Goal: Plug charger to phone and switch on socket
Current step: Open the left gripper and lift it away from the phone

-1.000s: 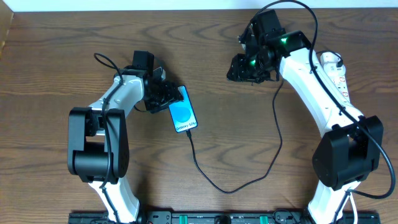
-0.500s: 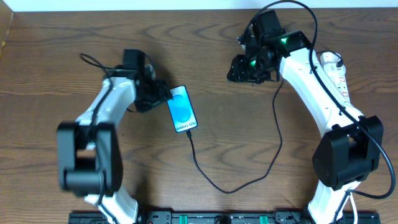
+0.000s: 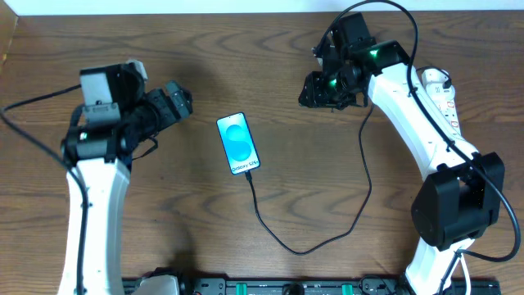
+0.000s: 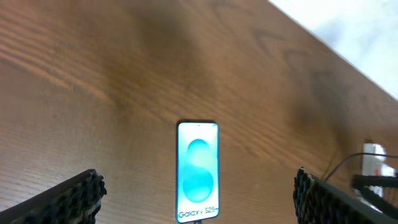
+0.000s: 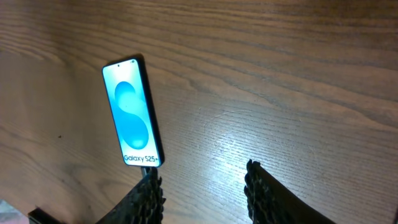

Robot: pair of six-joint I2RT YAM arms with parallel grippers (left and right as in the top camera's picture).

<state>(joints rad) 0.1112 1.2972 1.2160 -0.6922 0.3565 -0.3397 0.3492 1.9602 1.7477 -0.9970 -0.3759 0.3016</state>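
Note:
The phone [image 3: 237, 144] lies flat on the wooden table with its blue screen lit; it also shows in the left wrist view [image 4: 198, 171] and the right wrist view [image 5: 132, 114]. The thin black charger cable [image 3: 282, 239] runs from the phone's lower end in a loop toward the right arm, its tip at the phone's port. The white socket strip [image 3: 442, 94] lies at the far right, partly behind the right arm. My left gripper [image 3: 176, 102] is open and empty, left of the phone. My right gripper [image 3: 326, 90] is open and empty, raised right of the phone.
The socket's thick white cord [image 3: 467, 270] runs down at the lower right. A dark rail [image 3: 270, 287] lines the table's front edge. A white wall [image 4: 348, 25] borders the table's far edge.
My left gripper has let go of the phone's side and pulled back to the left, its arm swinging wide. The phone, cable and right arm have not moved.

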